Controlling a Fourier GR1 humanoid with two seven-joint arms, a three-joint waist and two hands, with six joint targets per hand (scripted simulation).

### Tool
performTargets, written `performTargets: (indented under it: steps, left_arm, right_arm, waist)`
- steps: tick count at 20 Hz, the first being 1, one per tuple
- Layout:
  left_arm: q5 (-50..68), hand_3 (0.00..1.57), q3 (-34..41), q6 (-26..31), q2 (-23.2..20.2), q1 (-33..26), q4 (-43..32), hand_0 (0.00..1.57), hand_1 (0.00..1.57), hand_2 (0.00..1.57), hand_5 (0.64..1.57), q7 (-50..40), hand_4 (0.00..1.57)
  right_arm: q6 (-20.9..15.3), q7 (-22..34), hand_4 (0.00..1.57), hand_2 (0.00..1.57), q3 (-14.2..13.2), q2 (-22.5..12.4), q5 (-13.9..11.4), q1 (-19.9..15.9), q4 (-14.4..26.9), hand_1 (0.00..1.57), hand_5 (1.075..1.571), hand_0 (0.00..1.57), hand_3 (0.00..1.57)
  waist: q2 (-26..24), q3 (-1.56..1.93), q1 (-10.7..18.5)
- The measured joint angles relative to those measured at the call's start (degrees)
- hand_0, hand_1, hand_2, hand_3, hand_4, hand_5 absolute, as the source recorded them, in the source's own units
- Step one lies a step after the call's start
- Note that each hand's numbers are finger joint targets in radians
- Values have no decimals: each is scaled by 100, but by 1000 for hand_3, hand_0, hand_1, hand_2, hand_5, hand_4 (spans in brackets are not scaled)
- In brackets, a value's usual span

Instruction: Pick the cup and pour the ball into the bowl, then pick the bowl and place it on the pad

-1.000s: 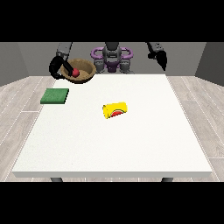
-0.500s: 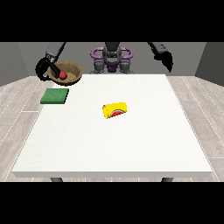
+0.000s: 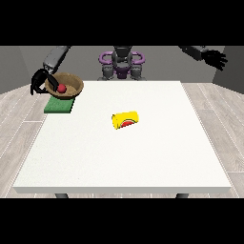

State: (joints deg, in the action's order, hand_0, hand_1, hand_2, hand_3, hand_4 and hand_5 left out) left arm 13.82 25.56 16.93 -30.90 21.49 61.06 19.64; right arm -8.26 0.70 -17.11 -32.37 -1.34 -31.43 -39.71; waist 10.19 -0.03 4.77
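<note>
Since half a second ago, bowl (image 3: pixel 65 85) carried nearer the pad (image 3: pixel 59 105); now held just above it, ball (image 3: pixel 62 88) inside, rim gripped by the hand at the view's left (image 3: pixel 40 82). Risk: tilt, spilling ball. Hand at the view's right (image 3: pixel 215 58) relaxed, raised. Cup (image 3: pixel 126 119) on its side mid-table (image 3: pixel 143 162); nothing obstructs.

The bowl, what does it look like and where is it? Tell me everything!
The bowl is brown and round, wood-like, with a red ball lying inside. It sits tilted at the view's left, over the green pad; whether it touches the pad is unclear. The black hand at the view's left curls around its rim.
</note>
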Motion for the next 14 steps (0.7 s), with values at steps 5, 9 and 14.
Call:
performTargets:
  steps: [5, 9, 14]
  left_arm:
    - [257, 0, 411, 536, -568, -15, -588, 0, 0, 0, 1557, 333, 1187]
    - [303, 0, 497, 616, -684, -30, -623, 0, 0, 0, 1558, 492, 1188]
    - [355, 0, 494, 668, -720, -17, -572, 0, 0, 0, 1552, 526, 1179]
  right_arm:
    - [-10, -143, 685, 1571, -141, -46, 96, -30, 4, 1571, 1567, 1571, 0]
    - [-117, -265, 0, 1411, -404, -292, 183, -45, 252, 1218, 1553, 1218, 1299]
    - [-158, -295, 0, 484, -507, -379, 202, -134, 615, 316, 1495, 316, 730]
  waist:
    - [195, 1, -18]
    - [391, 5, 3]
    - [507, 5, 91]
